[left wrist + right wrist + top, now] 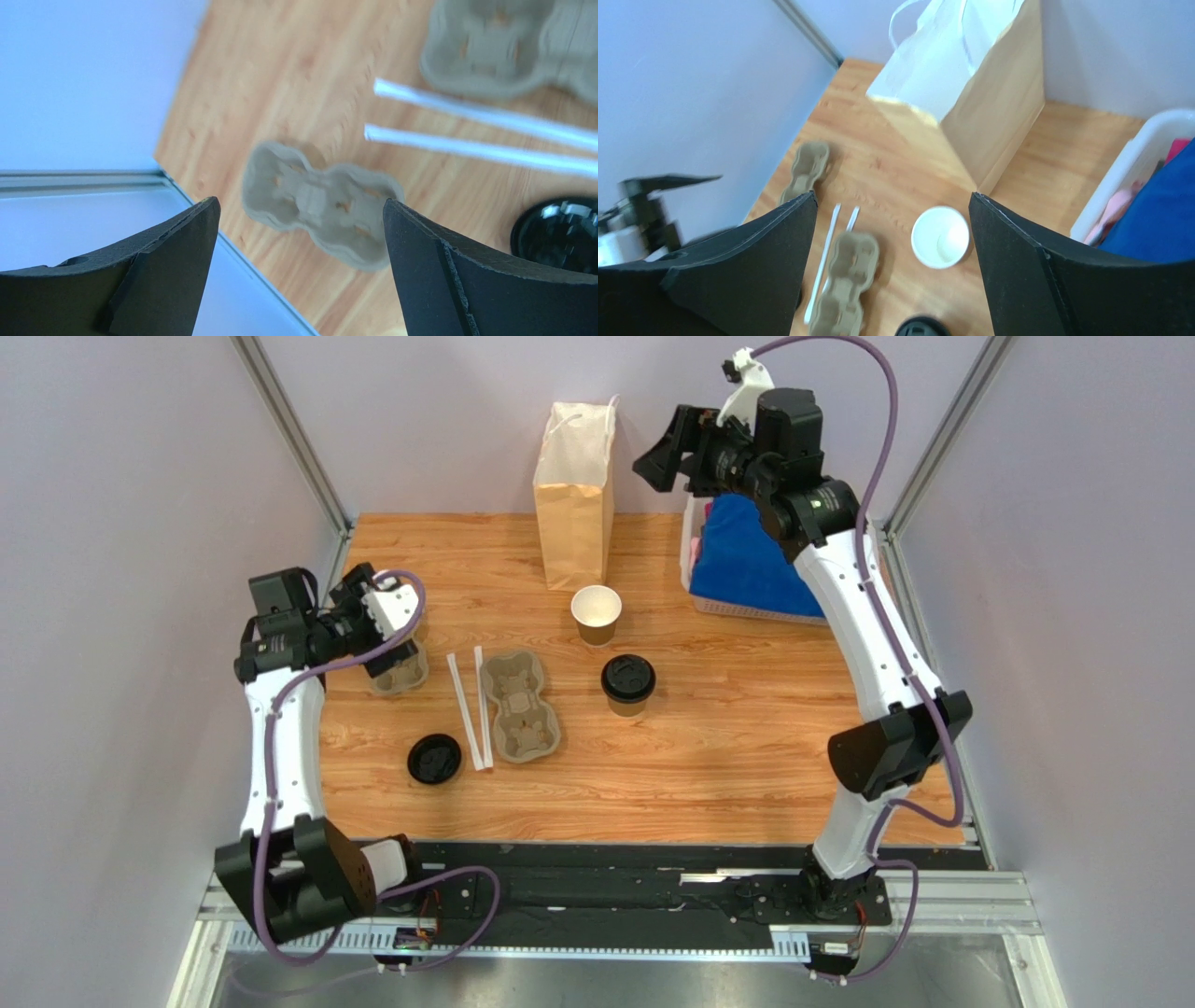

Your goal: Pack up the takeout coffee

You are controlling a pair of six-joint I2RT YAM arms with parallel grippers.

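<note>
The takeout coffee (629,683), a brown cup with a black lid, stands upright near the table's middle; only its lid (922,327) shows at the bottom edge of the right wrist view. My left gripper (390,616) (300,203) hovers open and empty above a cardboard cup carrier (400,667) (323,203) at the table's left edge. High at the back, my right gripper (671,459) (892,196) is open and empty, beside the top of the brown paper bag (575,476) (976,91).
A lidless brown cup (596,613) (940,236) stands in front of the bag. A second carrier (519,703) (843,287), two white straws (470,707) (477,133) and a loose black lid (435,759) (561,234) lie left of centre. A white basket (690,546) (1130,175) holding blue cloth sits at the back right.
</note>
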